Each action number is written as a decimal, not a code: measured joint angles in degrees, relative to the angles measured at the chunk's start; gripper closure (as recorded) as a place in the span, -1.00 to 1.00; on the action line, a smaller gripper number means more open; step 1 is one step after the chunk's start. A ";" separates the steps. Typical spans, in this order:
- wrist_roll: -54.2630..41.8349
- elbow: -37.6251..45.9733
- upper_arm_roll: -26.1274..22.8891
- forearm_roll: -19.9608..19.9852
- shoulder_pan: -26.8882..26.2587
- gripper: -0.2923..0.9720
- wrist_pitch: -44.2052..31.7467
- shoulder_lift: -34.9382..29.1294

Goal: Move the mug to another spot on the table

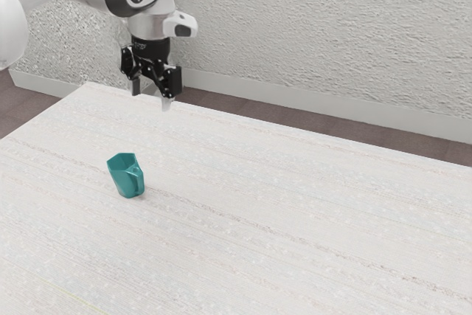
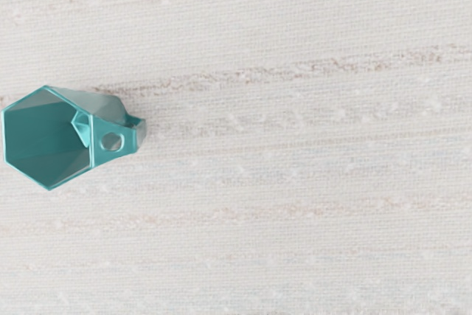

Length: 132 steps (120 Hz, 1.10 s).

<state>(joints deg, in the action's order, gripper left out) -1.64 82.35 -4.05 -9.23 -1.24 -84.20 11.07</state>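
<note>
Mug [image 1: 126, 175] upright on table [image 1: 310, 226] (bare teal interior) — end effector [image 1: 150, 99] well apart.

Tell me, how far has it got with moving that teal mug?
Nothing looks done yet: the mug stands on the table, with nothing touching it. In hand: the gripper hangs open and empty, high above the table beyond the mug. Left: descend, grasp the mug, carry it elsewhere, set it down.
</note>
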 joint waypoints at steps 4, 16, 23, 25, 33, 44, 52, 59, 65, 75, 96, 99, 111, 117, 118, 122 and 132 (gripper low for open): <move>-1.90 0.04 0.05 0.00 0.21 -0.53 0.03 0.84; -8.31 0.17 1.28 -0.01 0.47 -0.53 0.10 2.58; -12.88 0.28 1.43 -0.04 0.49 -0.53 0.11 3.18; -14.23 0.36 1.45 -0.04 0.48 -0.53 0.12 3.28; -19.91 0.88 1.49 -0.02 0.42 -0.52 0.12 3.50; -27.50 1.33 1.41 0.00 0.43 -0.51 -0.02 4.61; -32.98 1.43 1.37 0.00 0.43 -0.49 -0.26 5.30; -37.36 1.94 1.36 -0.04 0.44 -0.49 -0.65 5.74; -40.96 3.23 1.34 -0.06 0.49 -0.48 -1.65 5.94; -46.38 5.37 1.40 -0.12 1.25 -0.49 -3.96 6.12; -55.59 7.27 1.42 -0.39 2.97 -0.52 -8.46 7.50; -56.71 7.94 1.41 -0.43 3.31 -0.52 -9.15 7.65; -60.73 10.41 1.50 -0.99 3.95 -0.53 -12.02 8.40; -62.51 12.00 1.50 -1.76 4.02 -0.53 -14.30 8.62; -62.79 12.24 1.51 -1.88 4.03 -0.53 -14.68 8.65; -63.87 12.98 1.52 -2.26 4.05 -0.53 -16.07 8.85; -66.30 14.41 1.57 -2.87 4.18 -0.53 -18.83 9.09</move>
<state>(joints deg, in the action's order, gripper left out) -67.93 96.76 -2.48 -12.09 2.94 -103.03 20.16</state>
